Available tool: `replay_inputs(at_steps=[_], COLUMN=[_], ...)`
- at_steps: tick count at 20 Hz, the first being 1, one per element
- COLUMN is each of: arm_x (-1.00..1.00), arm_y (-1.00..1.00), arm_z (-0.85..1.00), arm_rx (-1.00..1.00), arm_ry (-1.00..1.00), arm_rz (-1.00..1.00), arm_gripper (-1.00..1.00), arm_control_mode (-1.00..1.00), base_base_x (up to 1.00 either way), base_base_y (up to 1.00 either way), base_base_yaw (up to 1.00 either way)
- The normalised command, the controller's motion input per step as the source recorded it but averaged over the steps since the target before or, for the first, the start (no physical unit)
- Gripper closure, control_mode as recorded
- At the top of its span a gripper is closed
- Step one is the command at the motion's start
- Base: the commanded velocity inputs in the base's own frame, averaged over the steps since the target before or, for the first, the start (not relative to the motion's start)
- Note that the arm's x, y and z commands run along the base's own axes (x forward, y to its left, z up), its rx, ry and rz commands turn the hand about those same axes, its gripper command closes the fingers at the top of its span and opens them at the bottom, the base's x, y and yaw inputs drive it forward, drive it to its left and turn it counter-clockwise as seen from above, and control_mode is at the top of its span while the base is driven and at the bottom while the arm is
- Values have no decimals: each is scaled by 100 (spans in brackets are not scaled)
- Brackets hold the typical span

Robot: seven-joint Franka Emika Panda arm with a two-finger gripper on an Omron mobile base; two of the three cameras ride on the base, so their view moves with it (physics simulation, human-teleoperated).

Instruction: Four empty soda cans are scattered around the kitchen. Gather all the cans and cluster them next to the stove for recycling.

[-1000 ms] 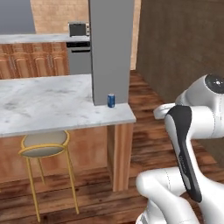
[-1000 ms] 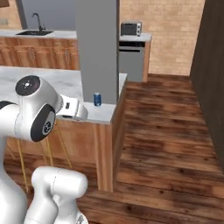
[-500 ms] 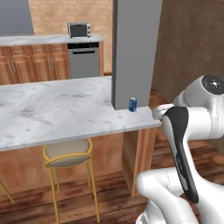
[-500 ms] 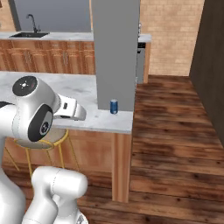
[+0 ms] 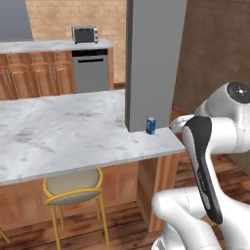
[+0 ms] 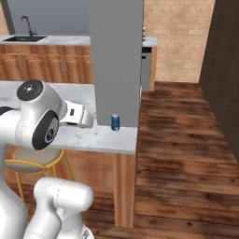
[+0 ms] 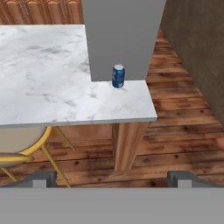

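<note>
One blue soda can stands upright on the marble island counter, near its right corner and right against the foot of the grey pillar. The right base view has the can just right of my white hand. In the hand view the can sits ahead and above my gripper. The gripper is open and empty, well short of the counter edge. The stove is out of view.
A yellow-legged stool is tucked under the island. A back counter carries a small oven above a steel dishwasher, with a sink at the left. A dark wall bounds the wooden floor on the right.
The whole picture has shifted as the base drove: the island corner and the blue can now appear nearer and larger. The gripper has stayed open.
</note>
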Motion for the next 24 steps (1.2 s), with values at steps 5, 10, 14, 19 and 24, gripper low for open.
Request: replay_inputs(at_steps=[5, 10, 14, 19, 24], arm_x=[0, 0, 0, 12, 36], arm_y=[0, 0, 0, 1, 2], arm_z=[0, 0, 0, -15, -20], arm_rx=[0, 0, 0, 0, -1], arm_ry=[0, 0, 0, 1, 3], arm_rz=[0, 0, 0, 0, 0], arm_gripper=[-100, -100, -100, -100, -100], arm_control_mode=[100, 100, 100, -100, -100], base_base_x=[-2, 0, 0, 0, 0], base_base_y=[-22, -6, -3, 0, 0], base_base_yaw=[-5, -4, -3, -1, 0])
